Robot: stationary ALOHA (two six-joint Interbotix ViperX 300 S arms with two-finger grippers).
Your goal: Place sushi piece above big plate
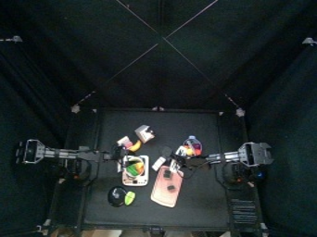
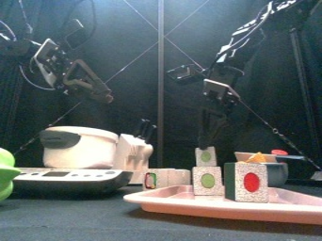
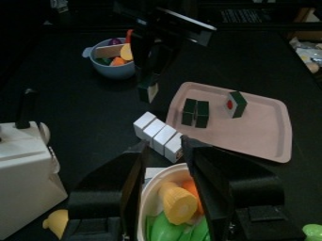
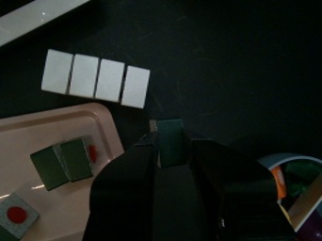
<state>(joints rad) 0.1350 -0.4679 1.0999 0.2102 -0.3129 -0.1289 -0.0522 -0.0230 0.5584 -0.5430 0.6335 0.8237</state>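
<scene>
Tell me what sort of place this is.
Probably a robot test rig for pretend-food tasks: a small black table penned in by black curtains, two arms over it, and toy sushi pieces beside a pink plate.

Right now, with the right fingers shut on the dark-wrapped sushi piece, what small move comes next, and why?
Probably lower the right gripper straight down. Its dark green sushi piece hangs over bare black table, just past the pink rectangular plate and near the row of white rice blocks. It does not touch the table yet, so keep holding it.
</scene>
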